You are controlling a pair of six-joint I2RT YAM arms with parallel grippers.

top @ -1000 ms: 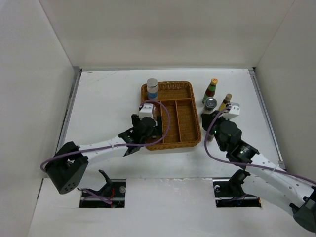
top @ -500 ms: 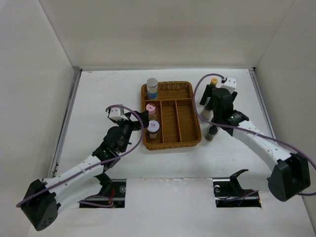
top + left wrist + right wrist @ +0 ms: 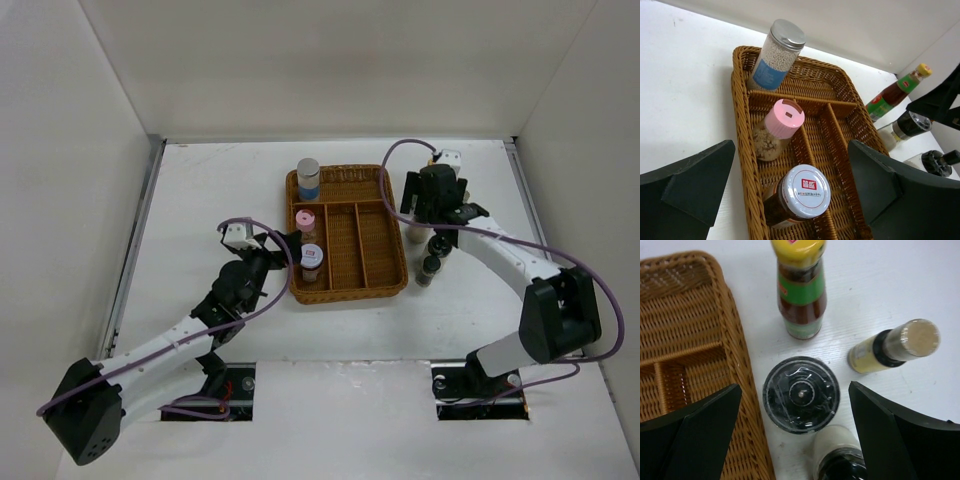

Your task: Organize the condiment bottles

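The brown wicker tray (image 3: pixel 380 232) holds three condiment bottles. A grey-capped, blue-label bottle (image 3: pixel 777 55) stands in its back compartment. A pink-lidded one (image 3: pixel 785 118) and a white-lidded jar (image 3: pixel 805 192) share the left column. My left gripper (image 3: pixel 790 175) is open at the tray's left edge (image 3: pixel 287 252), with the white-lidded jar below and between its fingers, untouched. My right gripper (image 3: pixel 797 410) hangs open over a dark clear-topped jar (image 3: pixel 801 394) on the table right of the tray. Beside it stand a yellow-capped, green-label sauce bottle (image 3: pixel 800 290) and a tan-capped bottle (image 3: pixel 895 347).
A further bottle (image 3: pixel 840 460) with a pale body stands close against the dark jar's near side. The tray rim (image 3: pixel 737 355) lies just left of that jar. White walls enclose the table on three sides.
The left gripper opened, left the white-lidded jar in the tray and drew back left. The right arm stayed above the bottles right of the tray, and its jaws opened.
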